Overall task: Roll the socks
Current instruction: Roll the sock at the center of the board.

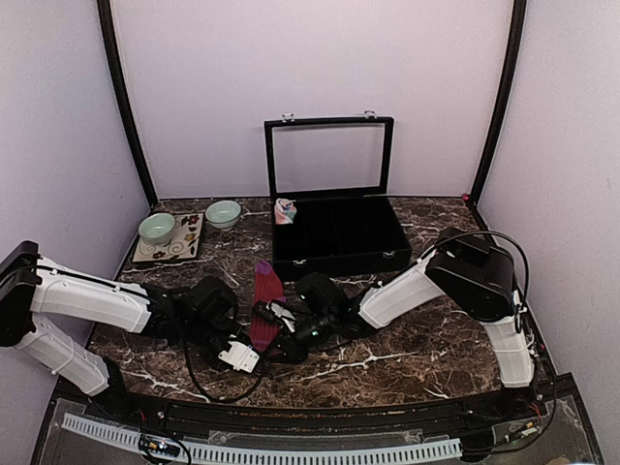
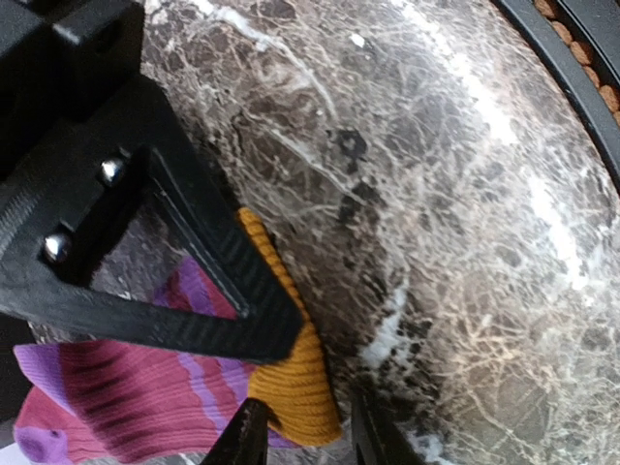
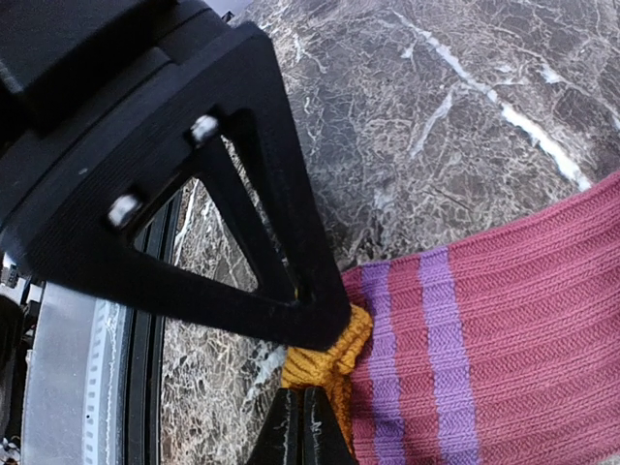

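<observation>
With right gripper (image 3: 312, 373) clamped on cuff (image 2: 308, 392) of maroon sock (image 3: 504, 339) at front middle of table (image 1: 407, 358) and left gripper (image 2: 263, 380) straddling same cuff, hold unclear, could collide or yank cuff loose through crowding.

Seen from above, the near end of the maroon sock (image 1: 266, 291) is hidden where the left tool (image 1: 250, 341) and right tool (image 1: 287, 331) meet, and the salmon-pink sock (image 1: 285, 210) is too small to read its shape. The left wrist view cuts off the lower finger (image 2: 244, 438) at its bottom edge, so that tool's hold on the sock cannot be told. The right wrist view crops the sock at right and bottom.
</observation>
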`<state>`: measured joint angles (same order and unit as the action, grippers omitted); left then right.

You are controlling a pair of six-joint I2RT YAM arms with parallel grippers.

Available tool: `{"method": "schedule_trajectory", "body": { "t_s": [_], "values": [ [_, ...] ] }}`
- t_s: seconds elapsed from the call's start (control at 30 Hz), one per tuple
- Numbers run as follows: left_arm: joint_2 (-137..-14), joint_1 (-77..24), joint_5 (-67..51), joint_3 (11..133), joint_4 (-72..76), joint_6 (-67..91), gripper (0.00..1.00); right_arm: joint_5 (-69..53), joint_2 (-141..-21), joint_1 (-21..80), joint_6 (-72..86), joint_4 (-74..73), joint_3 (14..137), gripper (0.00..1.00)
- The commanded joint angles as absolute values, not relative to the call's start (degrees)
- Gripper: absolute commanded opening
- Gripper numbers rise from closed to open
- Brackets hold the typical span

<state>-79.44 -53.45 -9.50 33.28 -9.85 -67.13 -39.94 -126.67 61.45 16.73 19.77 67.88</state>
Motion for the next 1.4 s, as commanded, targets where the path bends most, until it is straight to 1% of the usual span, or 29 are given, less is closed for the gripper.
{"method": "schedule_trajectory", "body": {
  "t_s": [0.0,0.4,0.57,0.73,0.83,0.97,1.07,1.2,1.3,1.37],
  "values": [
    [-79.33,-54.68,-7.37,34.22,-7.17,-69.28,0.33,-32.96,-133.07,60.29,17.98,2.58,63.85,0.00],
    [-77.43,-57.02,-5.48,30.82,-5.02,-73.33,0.32,-33.10,-133.72,60.14,18.70,2.79,63.44,0.00],
    [-74.29,-59.01,-5.93,30.30,-6.81,-73.66,0.35,-33.07,-133.94,59.99,18.97,2.70,63.52,0.00],
    [-72.91,-60.38,-4.56,28.71,-3.79,-73.69,0.35,-33.29,-134.28,59.85,19.29,2.77,63.63,0.00],
    [-72.84,-60.41,-6.05,29.63,-6.13,-73.87,0.36,-33.44,-134.38,59.85,19.30,2.59,63.58,0.00],
    [-75.84,-60.47,-4.77,30.20,-4.88,-74.72,0.37,-33.31,-134.13,59.77,19.22,2.47,63.36,0.00],
    [-79.73,-60.24,-3.15,32.90,-7.26,-73.01,0.35,-33.16,-133.74,59.77,19.36,2.97,62.60,0.00],
    [-80.34,-59.28,-3.55,32.68,-8.15,-71.83,0.32,-33.31,-133.59,59.76,20.11,4.05,61.53,0.00],
    [-80.78,-57.82,-3.34,32.76,-8.57,-69.85,0.25,-33.44,-133.52,59.70,20.14,4.64,61.21,0.00],
    [-80.78,-56.92,-3.55,32.88,-8.62,-68.79,0.25,-33.57,-133.60,59.68,20.10,4.61,61.32,0.00]
  ]
}}
